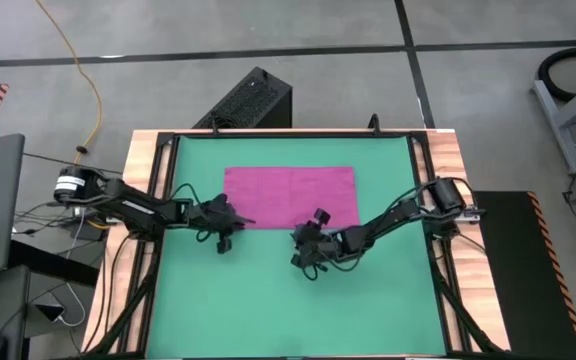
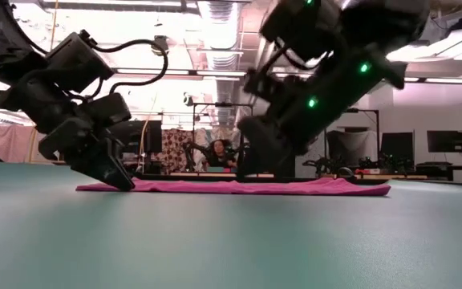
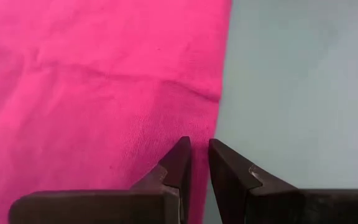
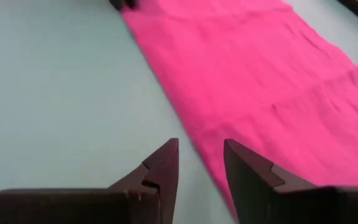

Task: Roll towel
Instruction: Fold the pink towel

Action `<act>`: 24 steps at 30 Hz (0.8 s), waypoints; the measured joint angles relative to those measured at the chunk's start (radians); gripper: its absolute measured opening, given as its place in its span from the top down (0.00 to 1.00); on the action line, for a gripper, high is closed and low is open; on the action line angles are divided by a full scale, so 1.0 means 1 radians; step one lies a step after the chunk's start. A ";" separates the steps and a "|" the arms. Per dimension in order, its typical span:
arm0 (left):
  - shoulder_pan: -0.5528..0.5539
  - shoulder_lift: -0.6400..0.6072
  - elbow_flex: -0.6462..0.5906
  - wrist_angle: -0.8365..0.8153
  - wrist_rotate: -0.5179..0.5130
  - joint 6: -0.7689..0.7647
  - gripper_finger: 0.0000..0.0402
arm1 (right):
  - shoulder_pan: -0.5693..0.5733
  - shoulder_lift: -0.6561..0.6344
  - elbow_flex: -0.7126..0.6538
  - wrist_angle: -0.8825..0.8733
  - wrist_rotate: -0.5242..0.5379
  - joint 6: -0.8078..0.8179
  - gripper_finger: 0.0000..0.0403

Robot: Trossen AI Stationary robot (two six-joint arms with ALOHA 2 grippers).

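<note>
High view, towel: the towel [image 1: 290, 193] lies flat and spread on the green tabletop [image 1: 268, 300], toward the far middle, its long axis running left to right.
High view, left gripper: the left gripper [image 1: 226, 217] sits at the towel's near-left corner, reaching in from the left edge.
High view, right gripper: the right gripper [image 1: 313, 232] is at the towel's near edge, right of centre, its arm coming from the right side.
High view, surroundings: a black frame [image 1: 146, 160] borders the mat; a black box [image 1: 251, 100] stands on the floor beyond the far edge, and a yellow cable [image 1: 86, 75] trails across the floor at far left.
High view, open room: the whole near half of the mat is bare (plenty of green on both sides of the towel too).
Low view, towel: a thin flat magenta strip [image 2: 239, 187] across the mid-distance, no fold raised.
Low view, arms: the left gripper [image 2: 117, 178] comes down to the strip's left end, tips at cloth level; the right arm [image 2: 319, 72] bulks in front and hides part of the middle.
Low view, room: a person [image 2: 215, 152] sits far behind the tabletop among desks and monitors.
Left wrist view: the left gripper [image 3: 200, 155] has its fingers drawn close with a slim gap, poised over the towel's [image 3: 92, 93] straight edge where it meets the mat; whether cloth is pinched I cannot tell.
Right wrist view: the right gripper [image 4: 201, 158] is parted and empty, straddling the towel's [image 4: 260, 81] edge, the cloth stretching away along its length.
</note>
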 joint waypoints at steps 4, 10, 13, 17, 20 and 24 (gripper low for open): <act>-0.066 0.000 0.000 0.004 0.059 -0.167 0.89 | 0.061 -0.038 0.000 -0.005 0.021 0.056 0.63; -0.212 0.002 -0.002 0.150 0.107 -0.423 0.89 | 0.129 -0.044 0.000 -0.027 0.039 0.182 0.63; -0.282 0.004 0.011 0.336 0.111 -0.490 0.89 | 0.139 -0.045 0.000 -0.059 0.044 0.289 0.63; -0.356 0.002 0.072 0.549 0.097 -0.453 0.89 | 0.157 -0.044 0.000 -0.056 0.050 0.381 0.63; -0.365 -0.010 0.145 0.586 0.119 -0.278 0.89 | 0.166 -0.044 0.000 -0.058 0.066 0.436 0.63; -0.309 -0.029 0.245 0.334 0.000 -0.003 0.89 | 0.169 -0.034 0.000 -0.043 0.147 0.463 0.66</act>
